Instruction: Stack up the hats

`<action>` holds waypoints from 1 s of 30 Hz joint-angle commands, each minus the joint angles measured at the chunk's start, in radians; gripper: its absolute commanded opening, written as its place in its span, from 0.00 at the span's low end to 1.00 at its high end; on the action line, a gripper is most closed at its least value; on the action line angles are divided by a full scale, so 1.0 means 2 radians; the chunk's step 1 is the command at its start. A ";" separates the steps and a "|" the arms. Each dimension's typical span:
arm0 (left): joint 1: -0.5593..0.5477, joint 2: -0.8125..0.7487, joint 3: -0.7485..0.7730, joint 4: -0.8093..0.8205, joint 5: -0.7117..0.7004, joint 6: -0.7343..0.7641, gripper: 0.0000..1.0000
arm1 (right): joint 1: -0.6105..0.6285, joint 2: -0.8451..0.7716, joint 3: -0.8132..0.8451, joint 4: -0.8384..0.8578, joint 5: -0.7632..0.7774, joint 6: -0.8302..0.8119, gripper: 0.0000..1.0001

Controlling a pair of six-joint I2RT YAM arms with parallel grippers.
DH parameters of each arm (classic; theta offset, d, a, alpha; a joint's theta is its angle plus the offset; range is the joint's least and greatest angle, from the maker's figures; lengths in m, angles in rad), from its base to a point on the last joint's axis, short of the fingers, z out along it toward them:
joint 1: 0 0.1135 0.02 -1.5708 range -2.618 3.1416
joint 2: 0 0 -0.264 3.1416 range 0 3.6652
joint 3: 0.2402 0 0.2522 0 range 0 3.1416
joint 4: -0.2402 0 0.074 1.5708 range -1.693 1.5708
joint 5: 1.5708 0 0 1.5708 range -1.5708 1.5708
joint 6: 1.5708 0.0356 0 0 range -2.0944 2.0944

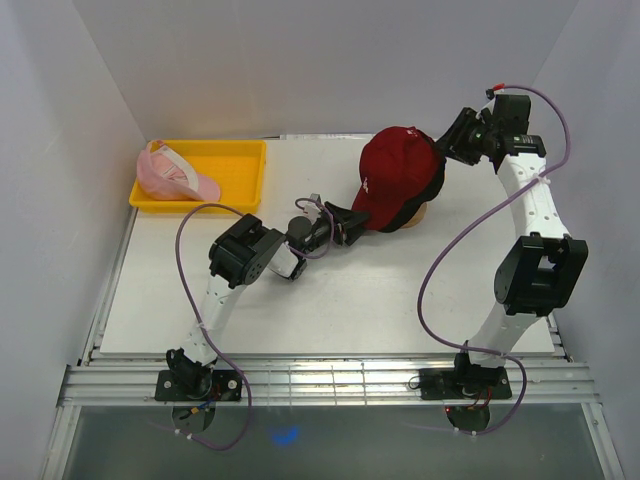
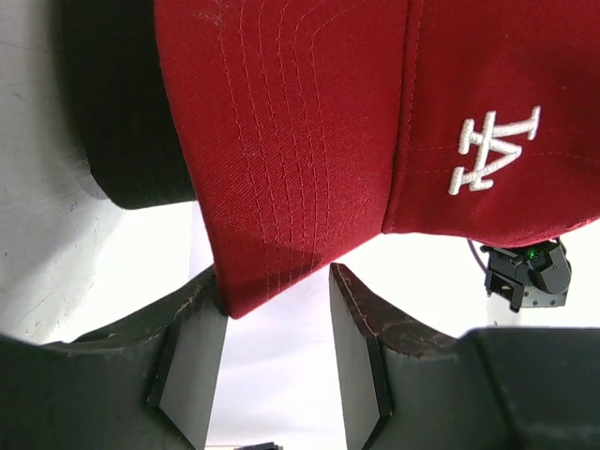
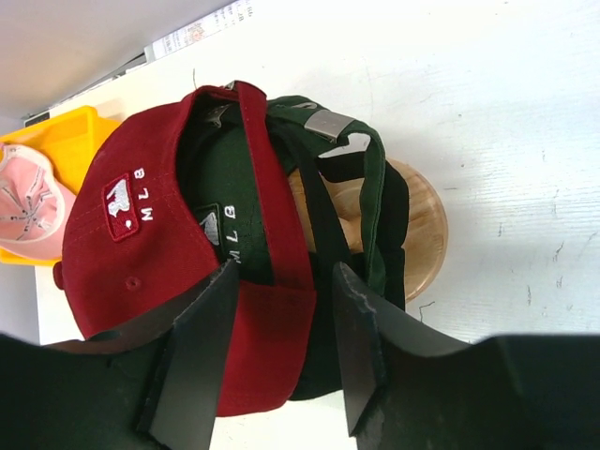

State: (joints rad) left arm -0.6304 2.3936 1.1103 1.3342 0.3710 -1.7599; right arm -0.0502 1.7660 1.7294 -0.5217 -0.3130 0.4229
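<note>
A dark red hat [image 1: 400,172] tops a pile on the wooden stand [image 1: 415,218]. In the right wrist view a dark green hat [image 3: 367,150] and a black hat [image 3: 330,370] show under the red one [image 3: 141,272]. My left gripper [image 1: 345,222] sits at the red brim [image 2: 281,141]. It is open [image 2: 275,272], with the brim's tip just touching its left finger [image 2: 192,356]. My right gripper [image 1: 447,148] is at the pile's back, open [image 3: 284,267], its jaws either side of the red hat's rear edge. A pink hat [image 1: 175,175] lies in the yellow tray.
The yellow tray [image 1: 235,150] stands at the table's far left corner, against the left wall. White walls close in the back and both sides. The stand's wooden base [image 3: 422,225] shows below the hats. The black brim [image 2: 131,122] juts out beside the red one.
</note>
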 commanded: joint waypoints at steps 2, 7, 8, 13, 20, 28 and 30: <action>0.003 -0.046 0.010 0.036 0.015 0.008 0.56 | 0.001 -0.003 0.010 -0.003 0.010 -0.006 0.47; 0.004 -0.045 0.017 0.031 0.016 0.009 0.55 | 0.001 -0.006 0.001 -0.006 0.017 -0.009 0.46; 0.004 -0.046 0.018 0.029 0.017 0.010 0.55 | 0.001 -0.006 0.000 -0.008 0.019 -0.010 0.46; 0.005 -0.046 0.019 0.026 0.018 0.012 0.55 | 0.000 0.004 0.006 -0.008 0.018 -0.010 0.54; 0.006 -0.047 0.020 0.022 0.020 0.014 0.54 | 0.000 0.011 0.005 -0.008 0.015 -0.010 0.53; 0.007 -0.049 0.019 0.015 0.019 0.016 0.54 | 0.000 0.005 -0.010 -0.008 0.039 -0.012 0.33; 0.006 -0.049 0.018 0.012 0.020 0.018 0.54 | -0.001 0.004 -0.012 -0.008 0.045 -0.015 0.31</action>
State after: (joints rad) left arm -0.6235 2.3932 1.1259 1.3205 0.3943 -1.7447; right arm -0.0498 1.7851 1.7180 -0.5278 -0.2707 0.4145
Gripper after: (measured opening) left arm 0.541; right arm 0.316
